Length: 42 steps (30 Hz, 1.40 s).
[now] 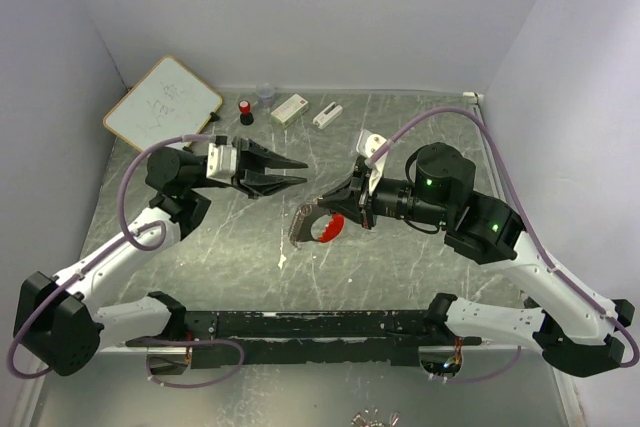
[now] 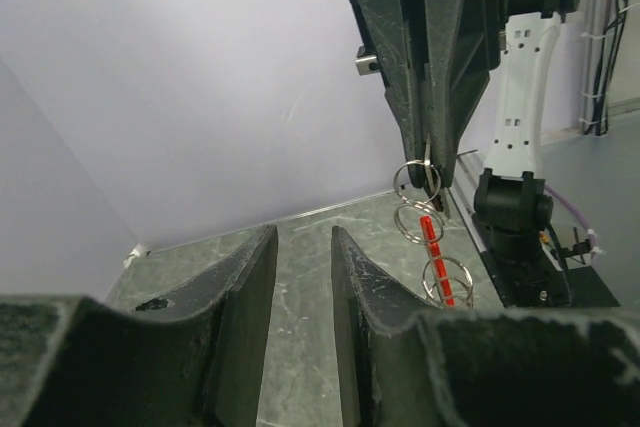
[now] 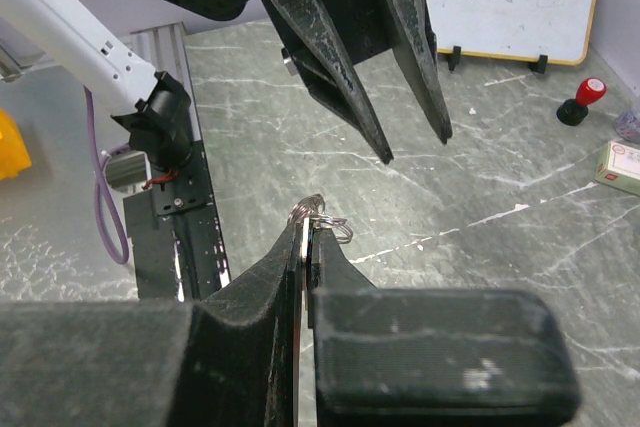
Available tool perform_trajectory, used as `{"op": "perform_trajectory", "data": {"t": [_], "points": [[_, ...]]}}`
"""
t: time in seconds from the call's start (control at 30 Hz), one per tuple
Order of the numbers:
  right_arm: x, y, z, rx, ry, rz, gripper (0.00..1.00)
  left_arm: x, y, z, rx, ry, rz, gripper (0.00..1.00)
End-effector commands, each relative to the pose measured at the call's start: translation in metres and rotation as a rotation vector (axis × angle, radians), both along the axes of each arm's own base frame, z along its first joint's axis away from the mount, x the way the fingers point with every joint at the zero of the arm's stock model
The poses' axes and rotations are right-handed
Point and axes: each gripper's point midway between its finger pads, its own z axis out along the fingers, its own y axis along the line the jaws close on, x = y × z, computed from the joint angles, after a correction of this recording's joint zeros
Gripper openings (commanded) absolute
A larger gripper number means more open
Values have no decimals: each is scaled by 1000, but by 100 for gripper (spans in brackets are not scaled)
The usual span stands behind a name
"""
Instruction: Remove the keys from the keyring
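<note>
Marble table (image 1: 250, 247), frame centre: one right gripper (image 3: 308, 232) pinches one keyring (image 2: 431, 233); one left gripper (image 1: 303, 172), jaws spread, empty.

Shiny metal keyring (image 2: 431, 231), smooth marbled table (image 1: 250, 247)

On the camera riding your right pincer (image 3: 308, 237), the keyring (image 3: 318, 212) is almost all hidden behind the pressed-together fingers, with just a bit of wire loop poking past the tips. From the left wrist, its lowest loop drops out of sight behind a finger of the left pincer (image 2: 303, 239). Overhead, the loops under the right pincer are too tiny to count, so you can't tell if any keys hang there. Small metal bits (image 1: 375, 415) way behind both pincers get chopped by the bottom edge.
</note>
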Motion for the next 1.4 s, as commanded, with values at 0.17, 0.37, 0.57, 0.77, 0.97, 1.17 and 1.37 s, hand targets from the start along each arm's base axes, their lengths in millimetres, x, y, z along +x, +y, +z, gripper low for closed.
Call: {"op": "perform_trajectory", "data": {"t": [0.17, 0.37, 0.57, 0.77, 0.97, 1.17, 1.37], "points": [[-2, 0, 15, 40, -28, 8, 0, -31, -13, 1, 4, -39, -130, 37], [-3, 0, 16, 48, -31, 10, 0, -33, -21, -4, 23, -27, -139, 36], [-2, 0, 16, 46, -31, 8, 0, -36, -22, -6, 20, -25, -153, 36], [-2, 1, 16, 49, -35, 8, 0, -40, -28, -10, 24, -14, -183, 36], [-2, 2, 16, 51, -34, 12, 0, -44, -30, -13, 28, -12, -190, 36], [-2, 2, 14, 51, -34, 11, 0, -51, -26, -13, 21, -22, -212, 36], [-3, 0, 15, 53, -34, 11, 0, -61, -22, -10, 1, -39, -260, 36]]}}
